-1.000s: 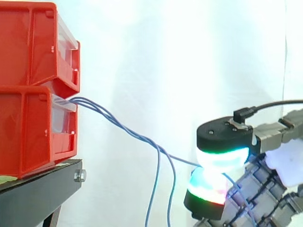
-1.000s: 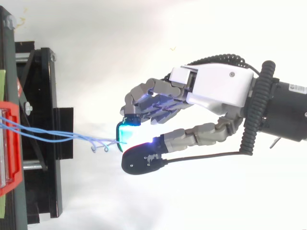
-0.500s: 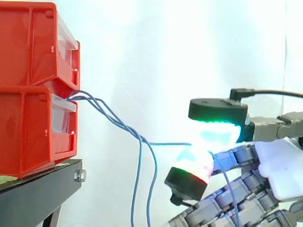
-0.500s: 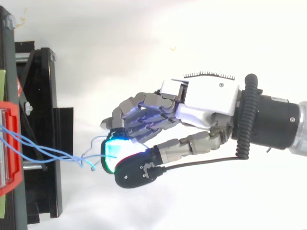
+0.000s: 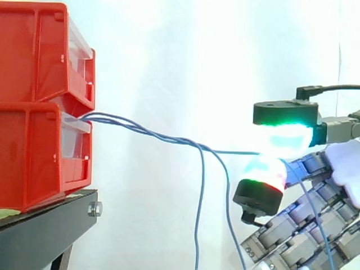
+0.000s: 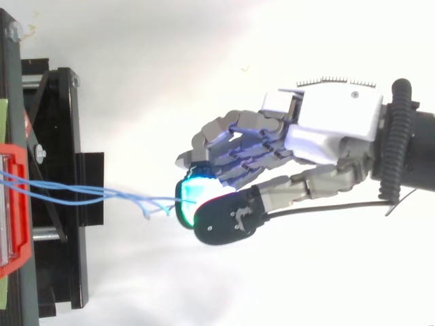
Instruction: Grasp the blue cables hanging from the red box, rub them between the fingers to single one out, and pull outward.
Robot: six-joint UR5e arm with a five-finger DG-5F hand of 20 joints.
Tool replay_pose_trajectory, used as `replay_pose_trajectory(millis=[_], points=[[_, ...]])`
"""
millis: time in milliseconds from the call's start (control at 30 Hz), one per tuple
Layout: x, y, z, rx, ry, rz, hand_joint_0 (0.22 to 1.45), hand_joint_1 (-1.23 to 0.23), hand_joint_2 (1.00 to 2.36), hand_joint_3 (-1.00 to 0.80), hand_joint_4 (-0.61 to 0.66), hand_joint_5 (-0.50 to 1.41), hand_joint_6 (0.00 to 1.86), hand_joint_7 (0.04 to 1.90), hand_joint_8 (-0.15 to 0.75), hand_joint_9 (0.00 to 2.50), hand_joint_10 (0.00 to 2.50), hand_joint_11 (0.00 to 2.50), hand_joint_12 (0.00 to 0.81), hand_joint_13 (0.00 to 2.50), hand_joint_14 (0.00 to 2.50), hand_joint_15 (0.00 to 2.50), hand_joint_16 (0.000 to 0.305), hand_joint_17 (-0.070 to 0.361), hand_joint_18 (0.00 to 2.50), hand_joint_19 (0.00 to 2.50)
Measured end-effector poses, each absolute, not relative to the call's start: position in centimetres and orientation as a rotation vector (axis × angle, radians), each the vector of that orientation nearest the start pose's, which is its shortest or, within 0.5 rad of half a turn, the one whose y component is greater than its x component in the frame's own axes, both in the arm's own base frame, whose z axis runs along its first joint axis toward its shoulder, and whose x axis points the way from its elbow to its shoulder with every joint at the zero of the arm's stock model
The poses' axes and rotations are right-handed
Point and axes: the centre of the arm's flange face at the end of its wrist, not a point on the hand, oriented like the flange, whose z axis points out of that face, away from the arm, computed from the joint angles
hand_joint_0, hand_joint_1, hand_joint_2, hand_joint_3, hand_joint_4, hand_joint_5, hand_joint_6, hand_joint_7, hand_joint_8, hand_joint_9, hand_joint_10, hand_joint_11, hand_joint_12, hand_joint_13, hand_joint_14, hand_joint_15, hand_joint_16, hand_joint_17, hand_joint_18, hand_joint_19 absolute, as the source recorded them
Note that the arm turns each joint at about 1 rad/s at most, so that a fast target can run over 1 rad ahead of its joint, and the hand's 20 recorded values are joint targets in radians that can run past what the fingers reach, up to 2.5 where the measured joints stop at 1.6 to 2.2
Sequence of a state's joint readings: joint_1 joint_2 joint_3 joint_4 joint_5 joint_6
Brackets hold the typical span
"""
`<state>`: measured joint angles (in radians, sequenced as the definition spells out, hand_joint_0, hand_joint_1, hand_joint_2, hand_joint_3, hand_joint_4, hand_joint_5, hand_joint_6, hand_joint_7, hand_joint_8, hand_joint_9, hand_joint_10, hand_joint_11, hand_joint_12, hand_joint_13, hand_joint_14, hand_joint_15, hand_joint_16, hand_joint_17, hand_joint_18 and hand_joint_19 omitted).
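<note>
Robot hand on a black wrist: build notes.
Palm shell white and glossy, with one small dark screw head and a toothed, comb-like strip along its outer edge. Fingers are chains of grey metal links with dark gaps between. Fingertips are thick round pads with black backs: one glows green over cyan-white, the other white with a red band. Small screws and a black plug sit on one pad's back. Wrist cylindrical.

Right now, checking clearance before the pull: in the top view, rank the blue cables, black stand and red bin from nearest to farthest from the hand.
1. blue cables: pinched in the hand, running to its left.
2. black stand: farther left.
3. red bin: at the left edge.
</note>
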<state>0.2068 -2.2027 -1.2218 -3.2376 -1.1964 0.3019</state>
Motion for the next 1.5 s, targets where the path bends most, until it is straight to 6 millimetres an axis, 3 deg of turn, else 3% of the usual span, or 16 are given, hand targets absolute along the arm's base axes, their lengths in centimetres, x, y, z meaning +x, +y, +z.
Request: replay_pose_trajectory(millis=[300,500,633,967,1500], points=[[67.4,-5.0,27.4,1.737,1.22,0.924,0.61,-0.8,1.01,-0.06,-0.12,-0.12,0.89,1.13,0.267,0.42,0.0,0.0,0.374,0.51,0.01,0.16,0.052,0.116,0.56,0.31],[64.4,-5.5,28.9,1.658,1.19,0.946,0.61,-0.8,1.01,-0.06,-0.12,-0.12,0.89,1.13,0.268,0.43,0.0,0.0,0.369,0.52,0.01,0.18,0.051,0.116,0.57,0.32],[62.9,-5.8,27.5,1.583,1.195,0.921,0.61,-0.8,1.01,-0.07,-0.12,-0.12,0.89,1.12,0.268,0.44,0.0,0.0,0.365,0.52,0.01,0.2,0.051,0.115,0.56,0.33],[64.5,-4.4,27.9,1.376,1.169,0.965,0.61,-0.8,1.01,-0.07,-0.12,-0.12,0.89,1.12,0.268,0.45,0.0,0.0,0.361,0.52,0.01,0.2,0.051,0.114,0.57,0.34],[64.6,-4.3,27.9,1.32,1.201,0.924,0.61,-0.8,1.01,-0.09,-0.1,-0.12,0.89,1.12,0.265,0.47,0.0,0.0,0.358,0.5,0.01,0.2,0.049,0.111,0.54,0.35]])
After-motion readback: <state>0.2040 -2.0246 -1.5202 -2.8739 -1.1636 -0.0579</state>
